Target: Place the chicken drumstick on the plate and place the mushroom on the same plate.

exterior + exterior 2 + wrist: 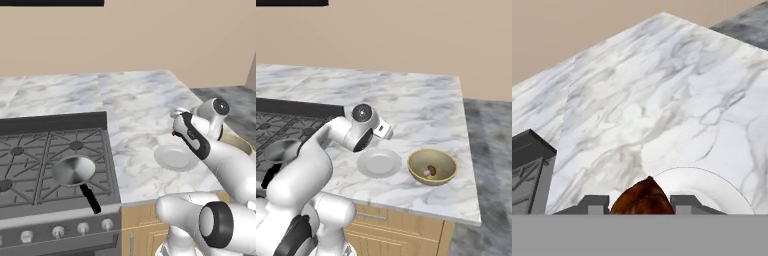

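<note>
The chicken drumstick (pixel 643 198) sits between my two dark fingertips (pixel 592 204), a reddish-brown lump rising at the bottom of the hand view, so my gripper (pixel 639 205) is pinching it from both sides. Just past it in that view lies the pale curve of the plate (pixel 712 187), and the drumstick hangs above the plate's near edge rather than resting on it. From the base cameras the plate (pixel 379 163) sits bare on the marble counter (pixel 421 110), with my hand raised over its far side. Just beside the plate, toward the counter's outer end, stands the tan-yellow bowl (pixel 432 166), and the mushroom (pixel 430 171) lies inside it, pale stem and brown cap against the bottom. On the other side of the plate is the stove (pixel 30 150), its grates dark, with a steel frying pan (pixel 74 170) on one burner, black handle pointing toward the front edge.
</note>
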{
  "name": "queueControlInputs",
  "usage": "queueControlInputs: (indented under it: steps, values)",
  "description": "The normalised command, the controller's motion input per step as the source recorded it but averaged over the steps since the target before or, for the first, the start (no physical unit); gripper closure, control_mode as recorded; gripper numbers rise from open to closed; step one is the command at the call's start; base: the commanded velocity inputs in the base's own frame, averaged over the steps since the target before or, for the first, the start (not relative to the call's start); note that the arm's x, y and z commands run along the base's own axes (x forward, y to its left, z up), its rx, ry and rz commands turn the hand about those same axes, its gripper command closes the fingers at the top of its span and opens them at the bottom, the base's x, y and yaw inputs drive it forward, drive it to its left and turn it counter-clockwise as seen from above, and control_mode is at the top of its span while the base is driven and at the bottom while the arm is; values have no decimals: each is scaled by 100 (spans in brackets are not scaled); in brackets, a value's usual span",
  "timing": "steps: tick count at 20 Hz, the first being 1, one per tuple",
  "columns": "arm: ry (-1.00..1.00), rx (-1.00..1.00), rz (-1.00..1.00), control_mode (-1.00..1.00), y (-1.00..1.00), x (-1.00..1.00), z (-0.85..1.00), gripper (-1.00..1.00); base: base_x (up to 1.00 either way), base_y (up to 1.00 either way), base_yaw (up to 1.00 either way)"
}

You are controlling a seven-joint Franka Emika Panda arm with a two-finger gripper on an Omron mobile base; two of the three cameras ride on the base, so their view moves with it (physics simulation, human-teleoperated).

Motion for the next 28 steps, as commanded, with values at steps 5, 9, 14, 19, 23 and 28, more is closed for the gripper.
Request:
queueControlInputs:
  steps: [5,9,14,19,23,28]
  values:
    - [0,0,0,100,0,0,0,100,2,-79,-2]
    - [0,0,0,100,0,0,0,100,-1,-86,-6]
    - [0,0,0,100,0,0,0,100,6,-1,0]
    - [0,0,0,100,0,0,0,100,16,16,0]
    - [0,0,0,100,0,0,0,100,0,79,0]
    - [0,0,0,100,0,0,0,100,0,14,0]
